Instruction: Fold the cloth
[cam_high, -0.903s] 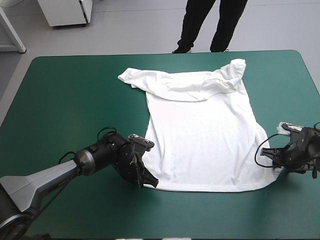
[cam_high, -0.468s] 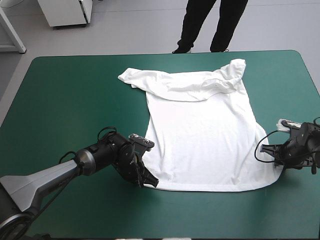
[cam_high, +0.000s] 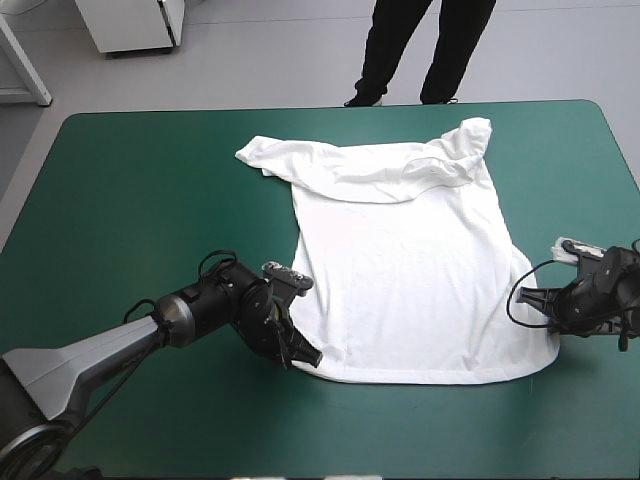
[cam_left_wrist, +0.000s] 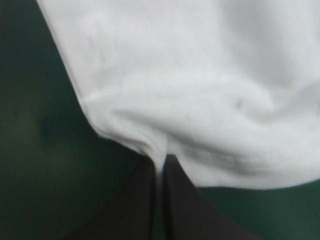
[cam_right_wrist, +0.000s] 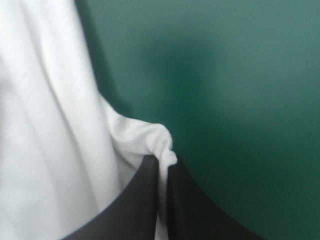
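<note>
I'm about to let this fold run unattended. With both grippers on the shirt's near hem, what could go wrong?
The left gripper and right gripper each pinch only a thin tuck at a near corner of the T-shirt, so either corner might slip free on lifting. The shirt's far end lies bunched, so folding onto it would likely trap creases.

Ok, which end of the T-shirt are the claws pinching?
The near end, the hem: the left claw and right claw each pinch a corner of the T-shirt. The far sleeve end lies loose.
</note>
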